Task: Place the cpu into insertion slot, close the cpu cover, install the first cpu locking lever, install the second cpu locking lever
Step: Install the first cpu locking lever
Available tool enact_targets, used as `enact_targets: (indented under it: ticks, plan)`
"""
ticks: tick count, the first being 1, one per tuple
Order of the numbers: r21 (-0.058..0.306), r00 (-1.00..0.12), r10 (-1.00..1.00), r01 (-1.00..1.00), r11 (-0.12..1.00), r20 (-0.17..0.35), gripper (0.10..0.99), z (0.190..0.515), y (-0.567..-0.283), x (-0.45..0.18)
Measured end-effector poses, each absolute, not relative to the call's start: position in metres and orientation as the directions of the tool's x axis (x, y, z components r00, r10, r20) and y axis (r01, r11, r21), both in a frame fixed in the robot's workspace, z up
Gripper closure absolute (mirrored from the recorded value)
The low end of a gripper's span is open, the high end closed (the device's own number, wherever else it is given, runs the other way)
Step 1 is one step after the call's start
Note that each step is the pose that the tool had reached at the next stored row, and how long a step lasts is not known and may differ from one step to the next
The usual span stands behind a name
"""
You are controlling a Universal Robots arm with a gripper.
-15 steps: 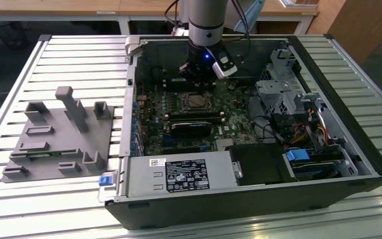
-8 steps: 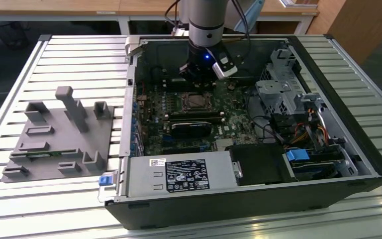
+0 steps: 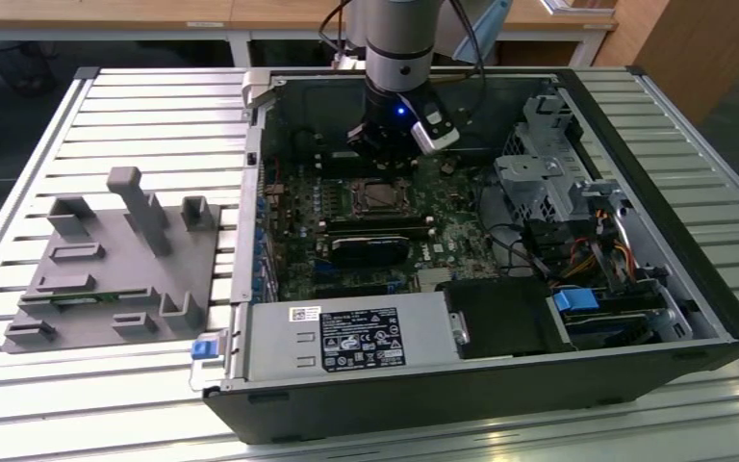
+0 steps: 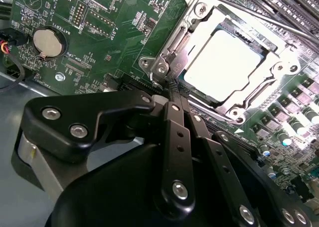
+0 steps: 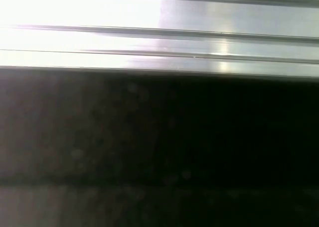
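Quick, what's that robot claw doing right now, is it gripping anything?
Gripper: shut, fingertips together at the edge of the cpu cover, holding nothing visible.

The hand [image 4: 172, 90] is hanging inside the open computer case [image 3: 677, 318], its tips closed together just beside the insertion slot [image 4: 227, 62]. The cpu [image 4: 223, 65] is sitting in that slot, the cpu cover [image 4: 271, 80] lying over its edges beyond the hand.

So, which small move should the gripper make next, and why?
Probably a slight push on the lever end. In the second wrist view the cpu sits in its socket with the cpu cover down around it, and the shut gripper is at the cover's corner beside a thin metal lever.
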State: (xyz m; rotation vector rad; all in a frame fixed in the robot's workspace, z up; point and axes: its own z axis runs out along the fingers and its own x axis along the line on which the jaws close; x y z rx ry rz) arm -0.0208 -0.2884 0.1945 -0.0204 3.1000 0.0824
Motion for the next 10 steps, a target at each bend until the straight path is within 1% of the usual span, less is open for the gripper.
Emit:
enact_targets:
  ticks: [5,10]
  plan:
    - [0.054,-0.999,-0.013,-0.015,0.998,-0.041,0.98,0.196,-0.288,-0.021]
    - [0.054,-0.999,-0.013,-0.015,0.998,-0.041,0.98,0.205,-0.288,-0.021]
